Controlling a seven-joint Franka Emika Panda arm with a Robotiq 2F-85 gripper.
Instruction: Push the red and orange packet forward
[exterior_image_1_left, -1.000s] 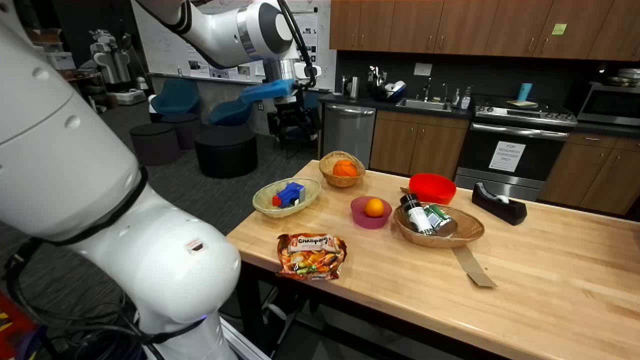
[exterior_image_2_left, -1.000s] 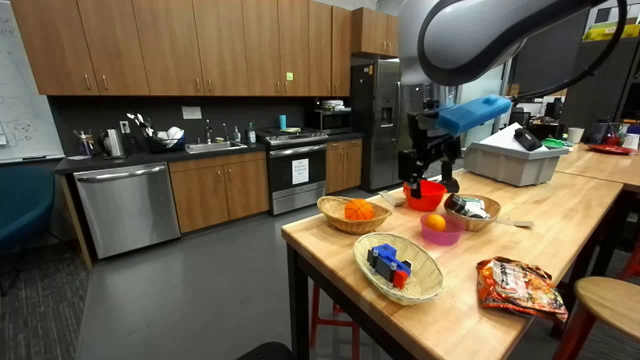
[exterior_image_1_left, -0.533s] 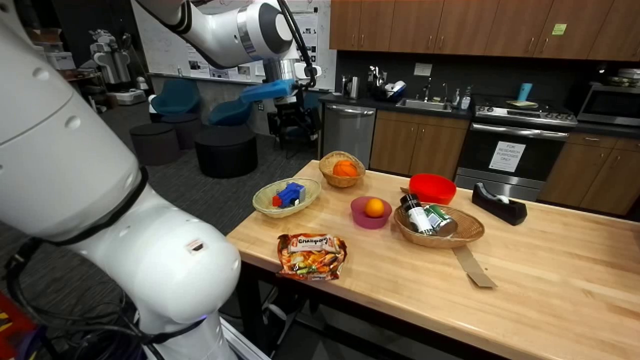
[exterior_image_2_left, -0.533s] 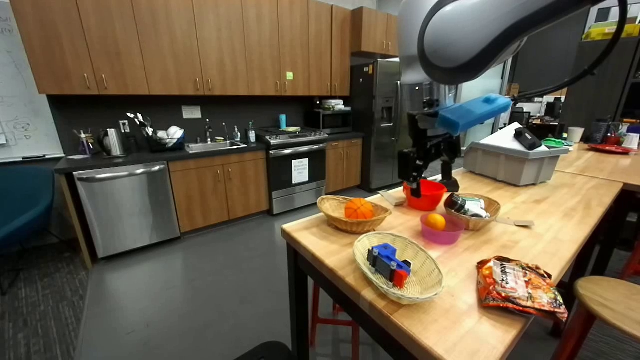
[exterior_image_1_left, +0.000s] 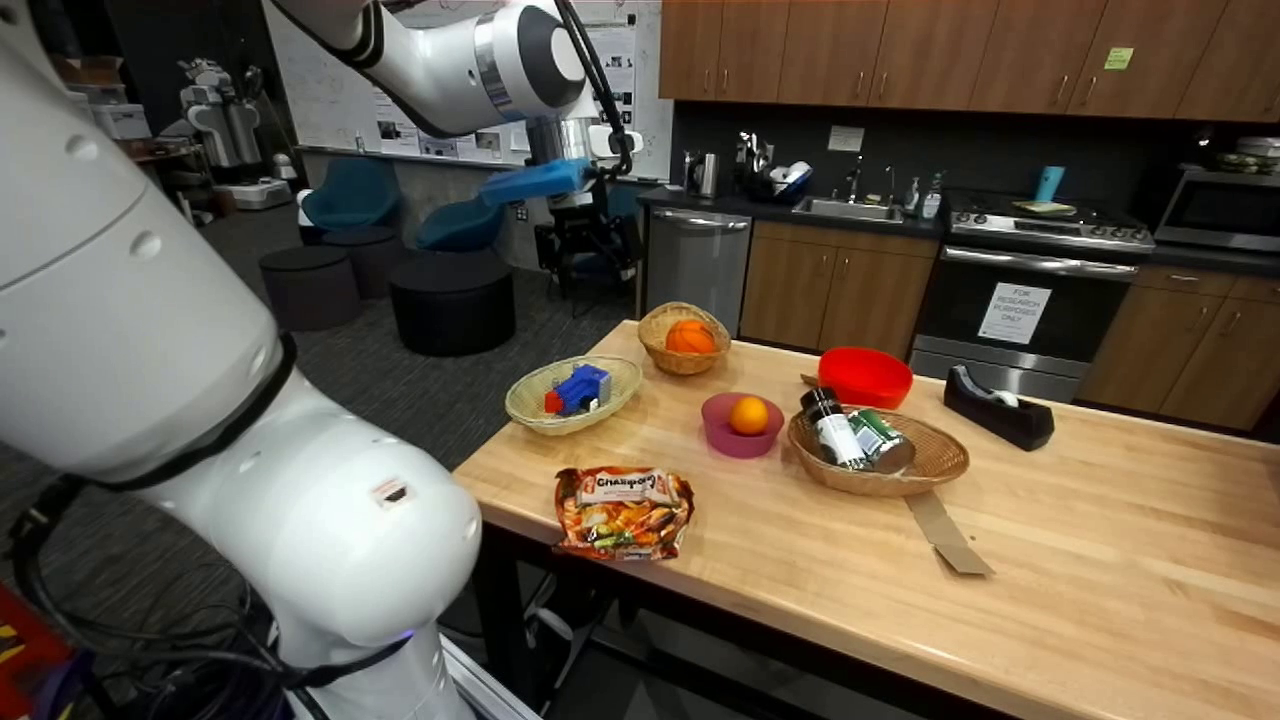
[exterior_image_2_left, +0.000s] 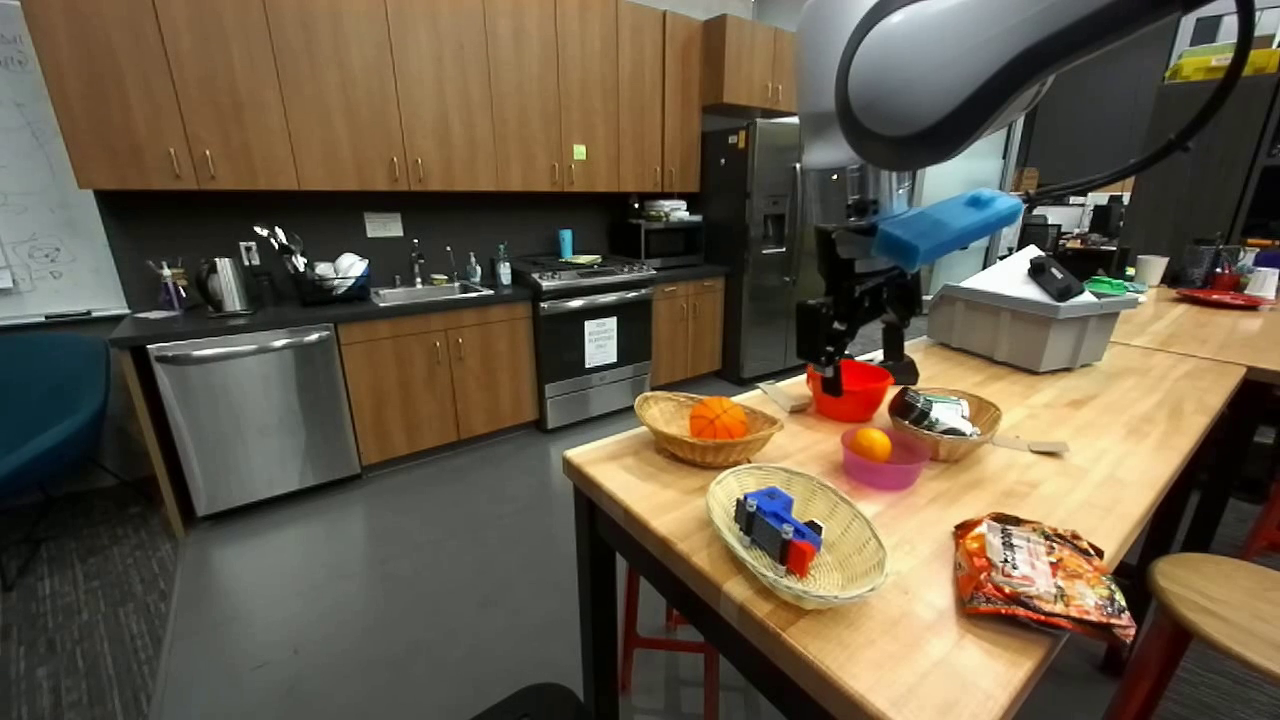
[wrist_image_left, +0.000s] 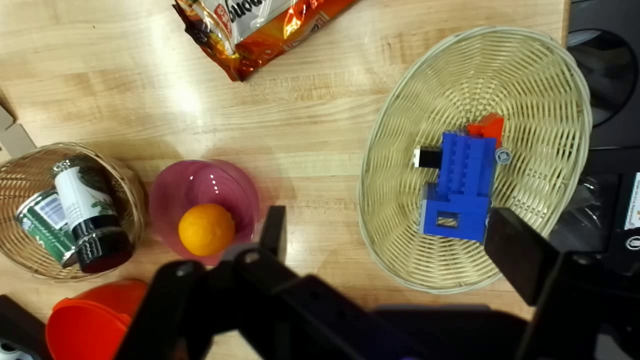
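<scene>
A blond wooden table (exterior_image_1_left: 760, 555) takes up the middle ground, its grain catching glare in the wrist view. The red and orange Champong packet (exterior_image_1_left: 625, 512) lies flat at the table's long edge near a wooden stool (exterior_image_2_left: 1220, 605), one end jutting slightly past the edge. Well apart from the packet, the gripper (wrist_image_left: 389, 222) hangs above the table, its jaws standing wide.

Near the packet sit a pale oval wicker basket (wrist_image_left: 397, 165) holding a blue and red toy-brick model (wrist_image_left: 462, 190), and a translucent purple bowl (wrist_image_left: 215, 182) with an orange (wrist_image_left: 206, 230) inside. Farther along, a spice jar (exterior_image_1_left: 837, 432) and a can (exterior_image_1_left: 883, 444) lie in a brown wicker basket (exterior_image_1_left: 880, 486), just beside a red bowl (exterior_image_1_left: 865, 378), and a black tape dispenser (exterior_image_1_left: 1000, 412) stands near the far edge.

Behind is a kitchen: wood wall cabinets (exterior_image_2_left: 340, 90) over a dark counter (exterior_image_2_left: 180, 328) with a steel sink (exterior_image_2_left: 435, 294), a dishwasher (exterior_image_2_left: 258, 415), a range (exterior_image_1_left: 1075, 305) bearing a "FOR RESEARCH PURPOSES ONLY" sign (exterior_image_1_left: 1015, 312), and a stainless refrigerator (exterior_image_2_left: 768, 260). Smooth grey floor (exterior_image_2_left: 400, 580) lies between kitchen and table; on dark carpet (exterior_image_1_left: 435, 395) to the side, black round ottomans (exterior_image_1_left: 452, 308) and teal chairs (exterior_image_1_left: 352, 197) stand before a whiteboard (exterior_image_1_left: 320, 85)
</scene>
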